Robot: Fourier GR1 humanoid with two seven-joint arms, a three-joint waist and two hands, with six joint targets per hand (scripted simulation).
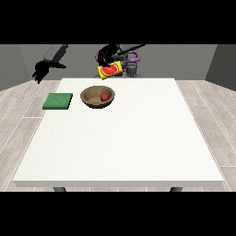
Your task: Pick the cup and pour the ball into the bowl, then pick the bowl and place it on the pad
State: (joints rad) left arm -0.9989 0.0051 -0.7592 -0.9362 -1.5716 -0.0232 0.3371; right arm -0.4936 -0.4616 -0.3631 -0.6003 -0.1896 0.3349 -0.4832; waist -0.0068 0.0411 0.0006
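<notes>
A yellow cup (110, 70) with a red watermelon slice printed on its outside hangs tilted above the far rim of the brown bowl (91, 97), its printed side turned towards the camera. The hand at the view's right (107, 56) has reached across to the middle and is shut on the cup from above. A small red ball (105, 96) lies inside the bowl, right of its centre. The green pad (58, 101) lies flat on the table to the left of the bowl, apart from it. The hand at the view's left (41, 70) hangs beyond the table's far left corner with relaxed fingers, holding nothing.
The white table (124, 143) stretches wide in front of and to the right of the bowl. The robot's body (132, 69) stands behind the table's far edge, just behind the cup.
</notes>
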